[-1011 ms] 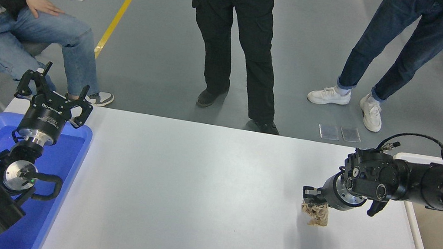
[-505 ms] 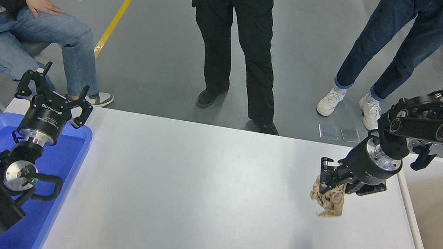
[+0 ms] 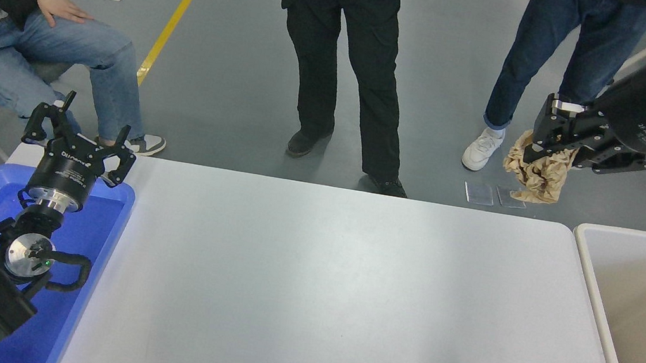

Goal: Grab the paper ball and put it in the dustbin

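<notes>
My right gripper (image 3: 544, 152) is shut on the paper ball (image 3: 539, 172), a crumpled tan-brown wad, and holds it high in the air at the upper right, well above the table. The ball hangs below the fingertips, up and to the left of the dustbin (image 3: 599, 296), a cream-white bin with a thick rim standing off the table's right end. My left gripper (image 3: 77, 132) is open and parked at the lower left over a blue tray.
The white table (image 3: 318, 296) fills the middle. A bright blue tray (image 3: 90, 236) sits at its left end under the left arm. One person sits at the far left and two stand beyond the table's far edge. A brown scrap lies inside the dustbin.
My right arm has lifted the paper ball from just above the table up and to the right, high into the air near the dustbin. The left arm has not moved.
</notes>
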